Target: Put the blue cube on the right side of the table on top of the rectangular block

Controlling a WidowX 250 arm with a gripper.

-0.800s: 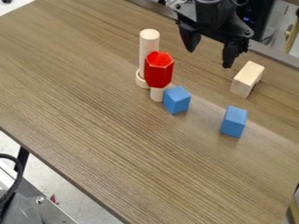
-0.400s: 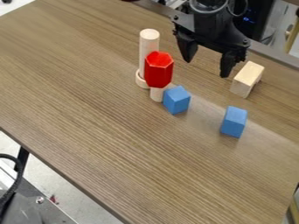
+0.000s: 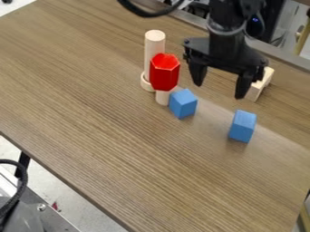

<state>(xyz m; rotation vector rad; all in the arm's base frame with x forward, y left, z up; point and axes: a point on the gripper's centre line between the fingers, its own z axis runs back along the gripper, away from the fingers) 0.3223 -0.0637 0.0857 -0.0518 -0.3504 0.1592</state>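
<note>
The black gripper point(image 3: 219, 91) hangs open over the upper right of the table, nothing between its fingers. Below and to the right of it, the right-hand blue cube point(image 3: 243, 126) rests on the wood. A second blue cube point(image 3: 183, 103) lies further left, close beside the red piece. The pale rectangular block point(image 3: 259, 85) stands on the table behind the gripper's right finger, which hides part of it.
A red hexagonal piece point(image 3: 165, 72) sits on a pale wooden support left of the gripper. Behind it rises a pale cylinder point(image 3: 154, 52) in a round base. The wooden table point(image 3: 121, 149) ends at a diagonal edge on the lower left.
The gripper has come down and forward from the table's far edge, shifting slightly right, and now covers part of the rectangular block. The cubes and block have stayed put.
</note>
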